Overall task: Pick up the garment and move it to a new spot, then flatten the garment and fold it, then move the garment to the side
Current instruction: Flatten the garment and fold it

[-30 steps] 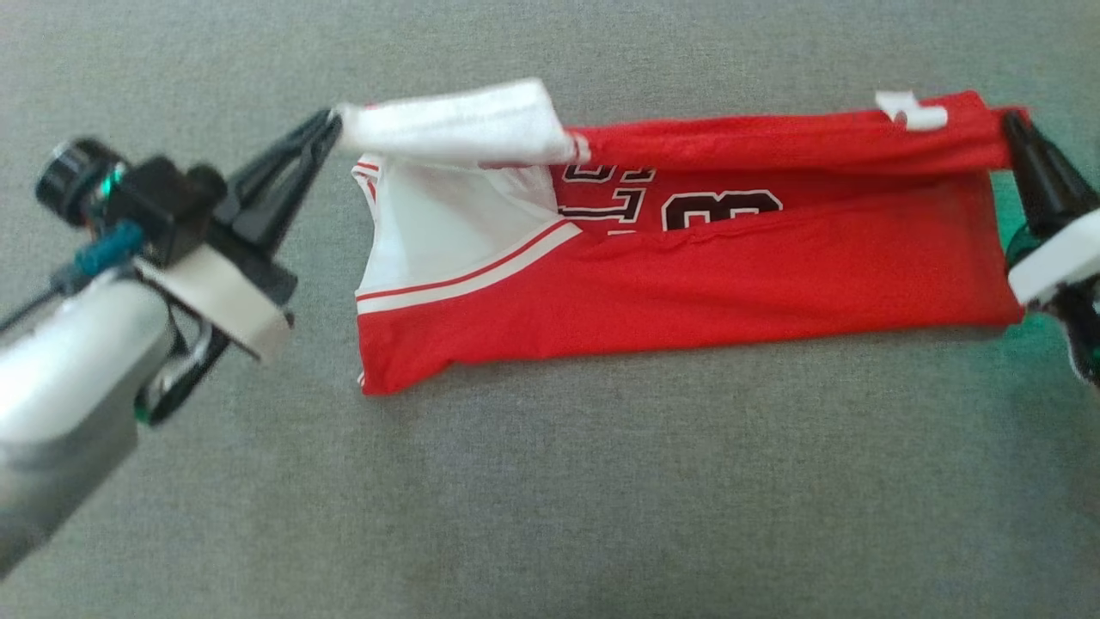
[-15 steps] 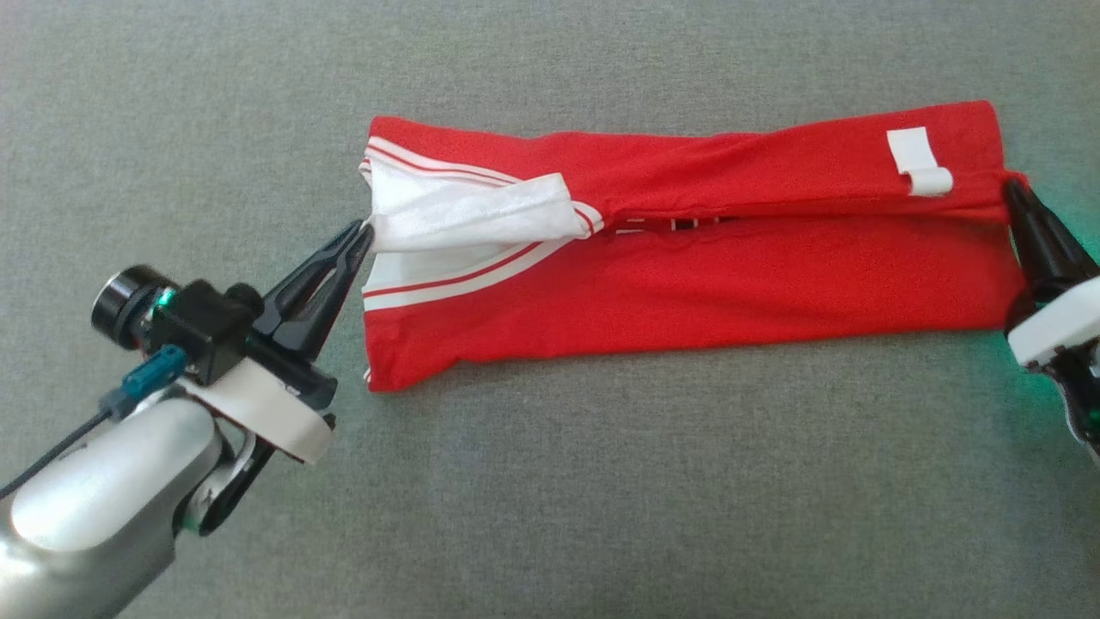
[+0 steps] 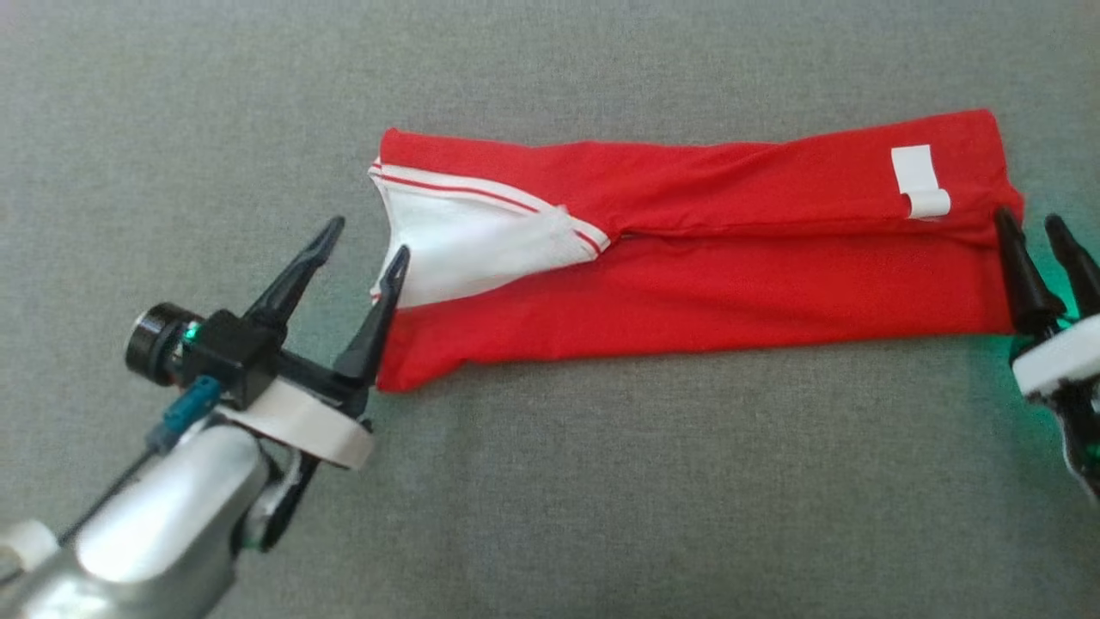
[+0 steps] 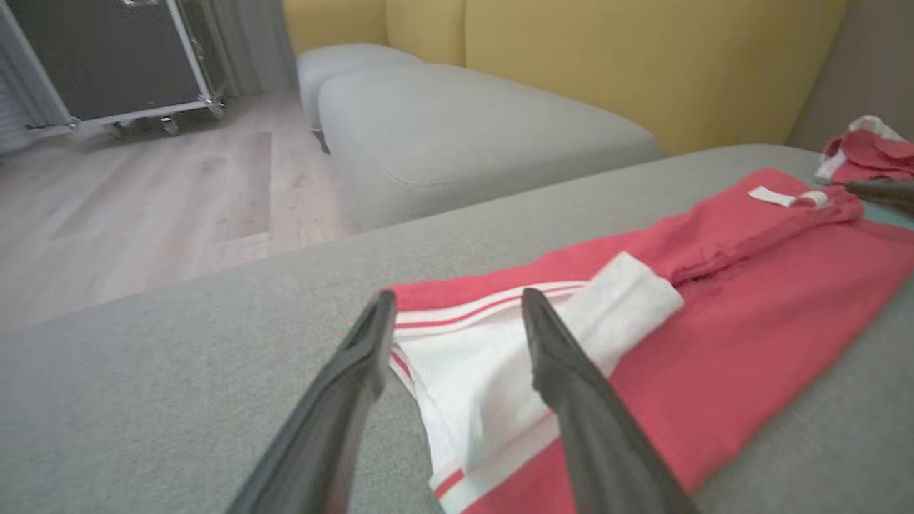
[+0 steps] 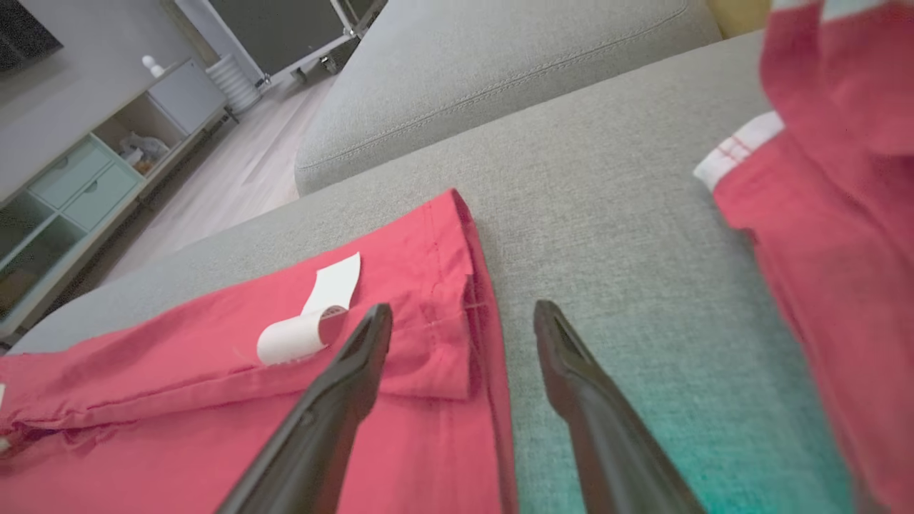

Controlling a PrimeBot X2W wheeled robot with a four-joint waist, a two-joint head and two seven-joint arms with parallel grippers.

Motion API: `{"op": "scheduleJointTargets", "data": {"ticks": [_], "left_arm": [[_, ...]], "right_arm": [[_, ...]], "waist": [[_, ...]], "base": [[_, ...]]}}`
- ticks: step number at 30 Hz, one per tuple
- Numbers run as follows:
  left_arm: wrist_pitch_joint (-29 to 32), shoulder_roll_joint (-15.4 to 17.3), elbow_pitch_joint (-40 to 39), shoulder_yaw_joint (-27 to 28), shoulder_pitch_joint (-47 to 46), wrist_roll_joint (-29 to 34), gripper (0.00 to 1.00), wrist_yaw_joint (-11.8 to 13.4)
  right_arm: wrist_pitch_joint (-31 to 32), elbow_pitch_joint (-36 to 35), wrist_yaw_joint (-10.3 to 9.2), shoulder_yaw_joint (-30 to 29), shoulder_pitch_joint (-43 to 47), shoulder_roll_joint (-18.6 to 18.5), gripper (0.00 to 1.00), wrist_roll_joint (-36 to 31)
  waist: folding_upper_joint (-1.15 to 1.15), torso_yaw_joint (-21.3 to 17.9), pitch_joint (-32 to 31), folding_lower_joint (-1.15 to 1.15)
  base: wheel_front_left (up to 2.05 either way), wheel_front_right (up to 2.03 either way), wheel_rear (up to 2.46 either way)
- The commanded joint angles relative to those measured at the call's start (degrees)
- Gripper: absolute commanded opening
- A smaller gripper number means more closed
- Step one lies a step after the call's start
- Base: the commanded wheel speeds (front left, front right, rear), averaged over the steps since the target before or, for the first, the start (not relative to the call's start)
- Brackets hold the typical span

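The garment [image 3: 705,292] is a red jersey with white trim, lying folded lengthwise into a long strip on the grey cushion [image 3: 601,481]. A white tag [image 3: 919,180] sits near its right end. My left gripper [image 3: 369,236] is open at the strip's left end, one finger over the white panel, holding nothing. In the left wrist view the gripper [image 4: 458,296] straddles the garment's [image 4: 714,321] white corner. My right gripper [image 3: 1027,217] is open at the right end. The right wrist view has the gripper [image 5: 464,308] spread over the garment's [image 5: 178,400] hem beside the tag [image 5: 307,314].
Another red garment [image 5: 842,214] lies on the cushion just beyond the right end and is also seen as a red heap [image 4: 867,153]. A second grey cushion [image 4: 464,135], a yellow backrest [image 4: 643,57], wood floor [image 4: 143,185] and a black wheeled case [image 4: 107,57] lie beyond.
Both grippers went from shut on the garment's upper edge to open. The raised edge came down toward me and now lies flat over the lower half, hiding the printed number.
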Motion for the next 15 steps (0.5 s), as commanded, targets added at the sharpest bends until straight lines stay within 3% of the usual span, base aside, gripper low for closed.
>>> {"op": "scheduleJointTargets", "data": {"ticks": [1,2,3,8,11,15], "left_arm": [[-0.5,0.0,-0.7,5.0,0.7,1.6,1.00,1.8],[-0.5,-1.2,-0.6,6.4,1.9,2.5,1.00,2.7],[-0.5,-3.3,-0.4,9.2,4.5,4.8,1.00,5.2],[-0.5,-9.0,-2.9,19.0,12.2,11.5,1.00,10.4],[-0.5,-13.2,-4.8,24.1,17.0,15.1,1.00,11.3],[-0.5,-17.6,-5.9,27.0,21.4,20.4,1.00,9.9]], "right_arm": [[-1.2,-1.3,-0.04,-1.3,3.4,-0.9,1.00,-0.6],[-1.3,-1.5,-0.04,-2.4,4.5,-0.7,1.00,-0.7],[-1.6,-2.3,-0.04,-4.6,6.6,0.0,1.00,-1.8],[-1.7,-2.0,-0.04,-11.3,10.3,2.9,1.00,-6.4],[-1.8,0.2,-0.04,-14.8,10.3,4.7,1.00,-8.8],[-0.6,5.2,-0.04,-17.7,8.2,7.3,1.00,-11.8]], "waist": [[0.00,0.2,-1.0,0.00],[0.00,0.2,-1.4,0.00],[0.00,0.2,-2.3,0.00],[0.00,0.4,-4.6,0.00],[0.00,1.4,-5.7,0.00],[0.00,3.4,-7.0,0.00]], "base": [[0.00,0.00,0.00],[0.00,0.00,0.00],[0.00,0.00,0.00],[0.00,0.00,0.00],[0.00,0.00,0.00],[0.00,0.00,0.00]]}}
